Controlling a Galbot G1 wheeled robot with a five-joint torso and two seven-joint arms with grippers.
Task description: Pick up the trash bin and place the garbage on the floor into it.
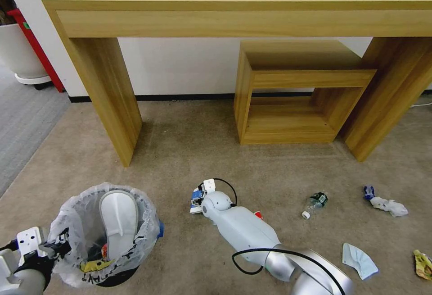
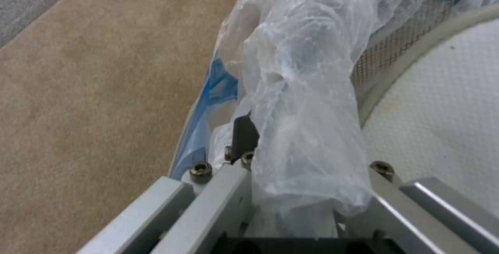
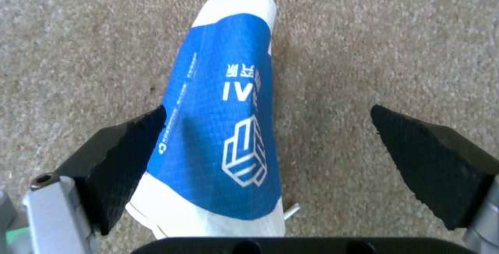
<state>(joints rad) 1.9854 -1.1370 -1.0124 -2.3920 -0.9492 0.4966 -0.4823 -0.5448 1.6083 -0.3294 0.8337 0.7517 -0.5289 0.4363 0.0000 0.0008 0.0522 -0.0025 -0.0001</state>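
The trash bin [image 1: 105, 236], black with a crinkly whitish bag liner, sits low at my left with a white slipper [image 1: 118, 223] and a yellow wrapper inside. My left gripper [image 1: 55, 247] is shut on its rim; in the left wrist view the bag-covered rim [image 2: 301, 102] runs between the left gripper [image 2: 291, 168] fingers. My right gripper [image 1: 198, 202] reaches down to the floor [image 1: 180, 151] and stands open around a blue-and-white packet [image 3: 218, 121], with one finger pad [image 3: 124, 149] touching it. More garbage lies to the right: a small bottle [image 1: 316, 202], a tissue [image 1: 389, 206], a face mask [image 1: 359, 260] and a yellow wrapper [image 1: 422, 264].
A wooden desk [image 1: 243, 2] spans the back, its left leg [image 1: 108, 97] near the bin. A low open wooden shelf [image 1: 292, 92] stands under it on the right. A grey carpet strip [image 1: 22, 115] and a white planter [image 1: 20, 52] are at far left.
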